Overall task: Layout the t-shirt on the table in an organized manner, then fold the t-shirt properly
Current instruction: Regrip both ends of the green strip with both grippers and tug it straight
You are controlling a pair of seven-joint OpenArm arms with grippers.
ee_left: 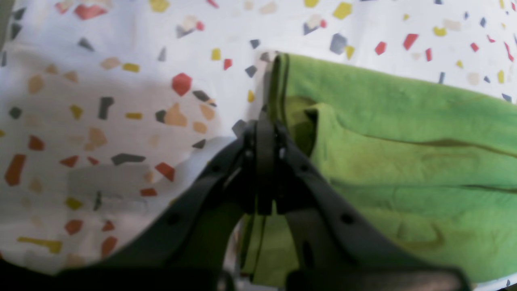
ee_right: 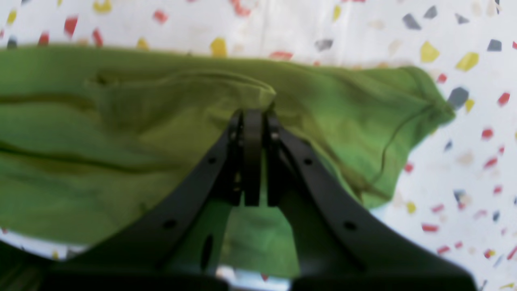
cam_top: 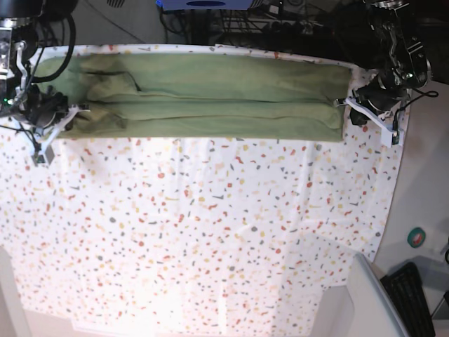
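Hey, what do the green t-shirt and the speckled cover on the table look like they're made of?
The t-shirt looks like soft matte knit, probably cotton: it creases into soft folds, has a faintly fuzzy surface and shows stitched hems. The table cover seems to be thin white printed cloth, though it could be a coated sheet: the coloured flecks look flat and printed, and faint fold lines run across it.
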